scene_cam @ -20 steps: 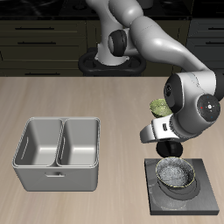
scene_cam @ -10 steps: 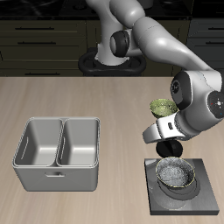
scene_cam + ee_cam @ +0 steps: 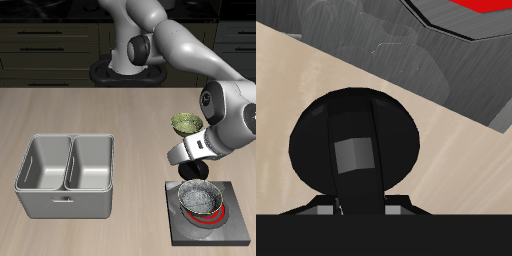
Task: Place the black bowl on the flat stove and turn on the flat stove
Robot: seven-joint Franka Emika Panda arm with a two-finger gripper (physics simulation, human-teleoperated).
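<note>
flat stove (image 3: 228,235): a dark grey slab is seen at the table's front edge, well apart from the grey double bin; a red ring is lit on it around the bowl's base.
stove in wrist view (image 3: 471,70): a grey slab edge is shown, with a red patch at one corner of the picture.
black bowl (image 3: 202,201): it is set upright on the flat stove, inside the red ring; a dark outside and a speckled grey-white inside are shown.
gripper (image 3: 192,175): it is held just behind the black bowl, at the flat stove's back edge; the fingertips are pointed down.
fingers: whether they are spread or closed cannot be told; in the exterior view they are too small and dark, and in the wrist view only their tips are seen, at the round black knob (image 3: 353,150). the knob's grip bar is seen between them.
arm (image 3: 232,115): the white wrist is bent behind the flat stove and the black bowl, over the black knob.
green-yellow bowl (image 3: 185,123): it is seen farther back than the flat stove, partly covered by the arm.
grey double bin (image 3: 66,172): two compartments are shown side by side, well apart from the flat stove.
table (image 3: 80,110): a light wood top is seen under the flat stove.
</note>
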